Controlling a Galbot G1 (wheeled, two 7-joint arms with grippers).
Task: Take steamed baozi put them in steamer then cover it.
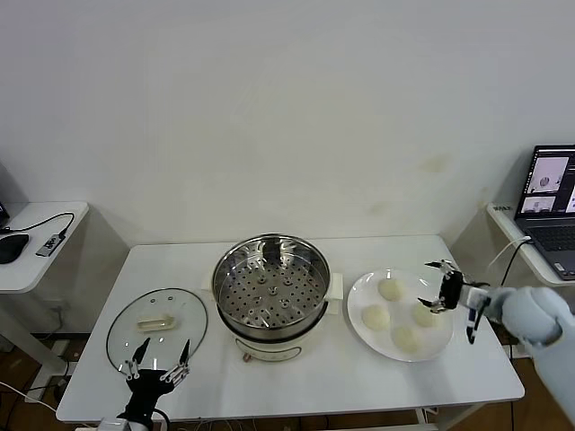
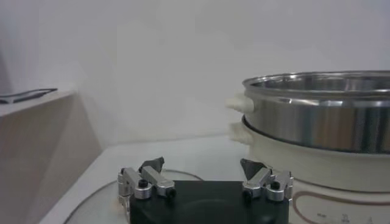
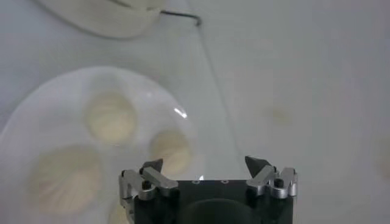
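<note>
White worktop (image 1: 359, 377) against plain wall: right end effector (image 1: 442, 289), open and empty, over round white plate (image 1: 359, 301), best centred on nearest cream-white steamed baozi (image 1: 424, 314) before closing gently; left end effector (image 1: 160, 370) open, idle near clear glass cover (image 1: 157, 321).

Place: a lab or test room is suggested
Walls: bare white
Furniture: a plain white table (image 1: 359, 377) is flanked by side desks
Equipment: an open laptop (image 1: 550, 208) is seen at right; a mouse (image 1: 11, 247) and cable at left
</note>
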